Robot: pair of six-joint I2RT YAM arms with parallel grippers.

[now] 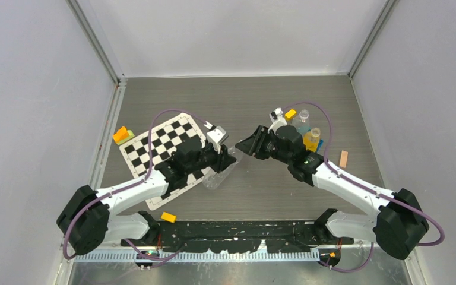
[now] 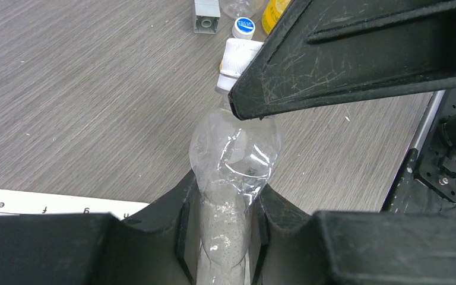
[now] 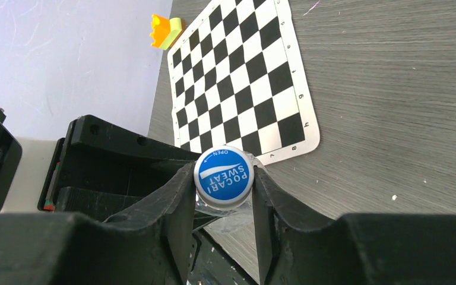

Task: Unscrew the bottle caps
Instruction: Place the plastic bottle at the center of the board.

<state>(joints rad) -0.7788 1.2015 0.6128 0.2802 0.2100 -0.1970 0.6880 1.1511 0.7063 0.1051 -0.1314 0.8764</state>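
Observation:
A clear crinkled bottle (image 2: 237,142) is held tilted between the arms, and my left gripper (image 2: 228,184) is shut on its body. In the top view this bottle (image 1: 217,177) shows below the left gripper (image 1: 224,159). Its cap (image 3: 223,178), white-sided with a blue printed top, sits between the fingers of my right gripper (image 3: 222,171), which is shut on it. In the left wrist view the cap (image 2: 236,56) is half hidden by a right finger (image 2: 356,53). The right gripper (image 1: 241,148) meets the bottle mouth from the right. A clear bottle (image 1: 301,122) and a yellow-orange bottle (image 1: 312,139) stand at back right.
A checkerboard sheet (image 1: 166,145) lies at the left under the left arm. An orange and green block (image 1: 122,135) sits by the left wall. A yellow block (image 1: 168,217) lies near the front rail. A yellow block (image 1: 290,114), a grey block (image 2: 206,15) and a blue-topped cap (image 2: 243,27) sit by the far bottles.

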